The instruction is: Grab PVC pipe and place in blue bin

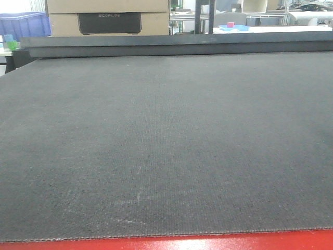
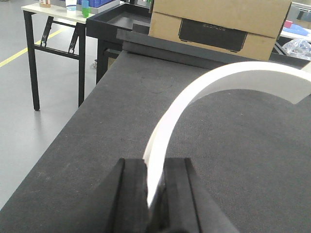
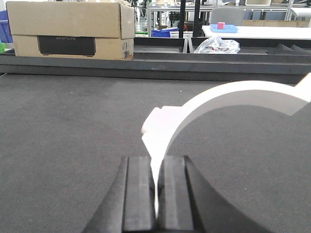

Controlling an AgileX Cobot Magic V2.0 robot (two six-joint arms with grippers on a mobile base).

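The grab looks done and the placing looks undone. In the left wrist view the left gripper (image 2: 155,167) is clenched on the thin white wall of the pipe (image 2: 233,75), which curves up and to the right from between its fingers, above the dark counter (image 2: 97,145). The right wrist view shows much the same: the right gripper (image 3: 156,165) is clamped on a white curved wall of pipe (image 3: 233,94), also arching to the right over the counter (image 3: 63,126). Whether both hold one pipe or separate pieces I cannot tell. The front view shows only the counter (image 1: 166,146), with neither arm nor pipe in it, so the pipe sits outside that camera's field. No bin lies near either gripper. A blue crate (image 1: 23,23) stands well beyond the counter's far left corner, beside a cardboard box (image 1: 109,13); whether it is the blue bin meant I cannot say. What is left, by my reading, is the whole second half: carrying the pipe to the bin, bringing it over the opening, and letting go.
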